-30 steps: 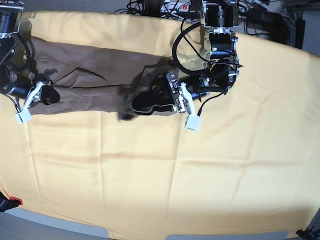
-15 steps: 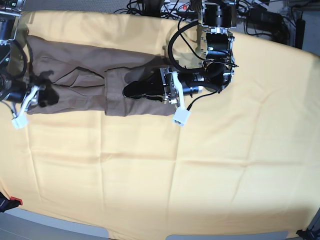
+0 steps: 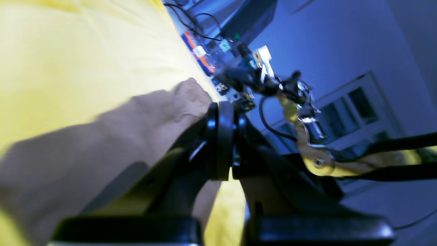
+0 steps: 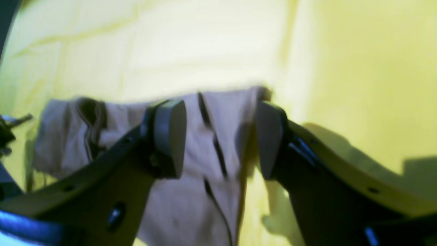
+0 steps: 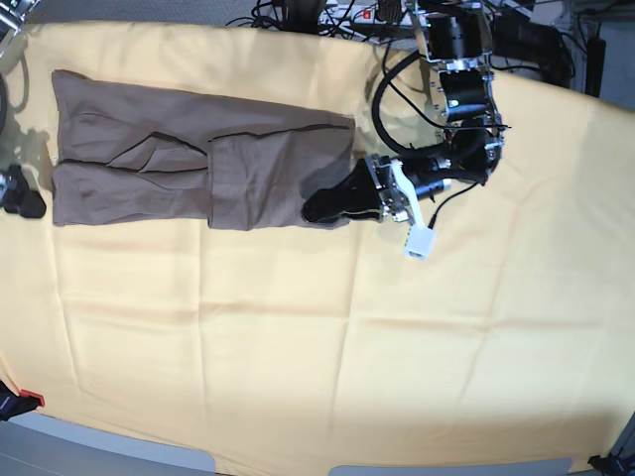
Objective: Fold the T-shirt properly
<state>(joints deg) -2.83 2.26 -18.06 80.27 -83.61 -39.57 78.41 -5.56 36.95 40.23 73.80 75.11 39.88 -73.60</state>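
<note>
The brown T-shirt (image 5: 149,149) lies flat at the far left of the yellow cloth, its right part folded over into a doubled panel (image 5: 268,178). My left gripper (image 5: 316,209) hovers well above that panel's lower right corner. In the left wrist view the left gripper (image 3: 223,112) is shut, with the T-shirt (image 3: 102,143) beside and under the fingers and nothing visibly pinched. The right gripper (image 4: 218,136) stands open just off the T-shirt's (image 4: 211,164) end, its fingers (image 4: 169,136) empty. In the base view only a dark part of the right arm (image 5: 22,195) shows at the left edge.
A wrinkled yellow cloth (image 5: 347,347) covers the whole table. Cables and electronics (image 5: 327,15) crowd the far edge behind the left arm's base (image 5: 451,59). A white connector block (image 5: 419,243) hangs off the left wrist. A small red clamp (image 5: 25,400) sits at the near left corner.
The left gripper let the folded part settle, shut, and drew back to the right. The right gripper opened and pulled left, off the shirt's end and almost out of the base view.
</note>
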